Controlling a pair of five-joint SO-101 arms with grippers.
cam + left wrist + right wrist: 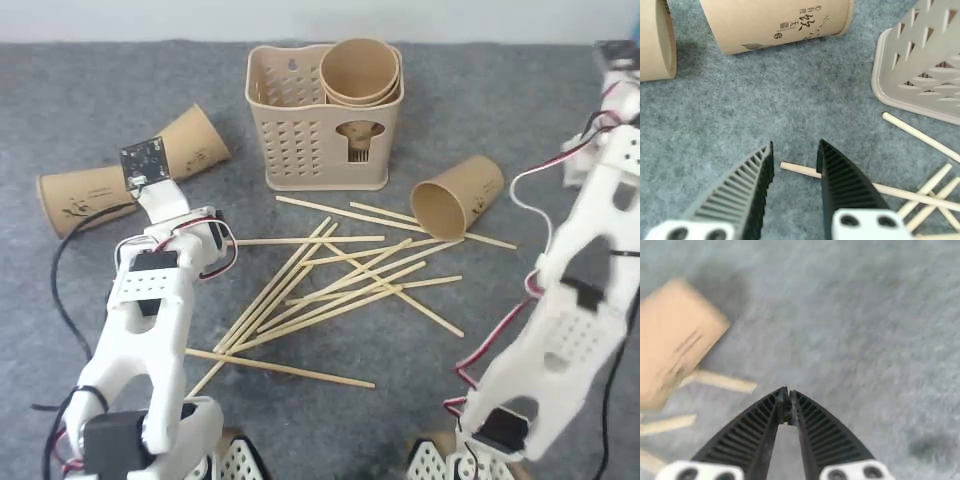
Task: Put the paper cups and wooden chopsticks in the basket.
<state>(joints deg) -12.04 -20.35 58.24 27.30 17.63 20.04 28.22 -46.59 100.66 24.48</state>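
Left gripper (pixel 796 145) hovering part-open over a chopstick end, likely lining up a pick.
Its parted jaws are framing one stick (pixel 799 170) of the chopsticks (pixel 330 280) scattered before the basket (pixel 300 140), which is already holding stacked cups (pixel 360 68). Fallen cups (pixel 458 195) are lying outside, and the right gripper (pixel 788 392) is pinched closed, empty.

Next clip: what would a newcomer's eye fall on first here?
The loose heap of wooden chopsticks lies crisscrossed in front of the basket, which already holds stacked paper cups. Three more lie on their sides: a pair of cups left of the basket, one cup at its right. The left tool hangs open over the end of one chopstick.
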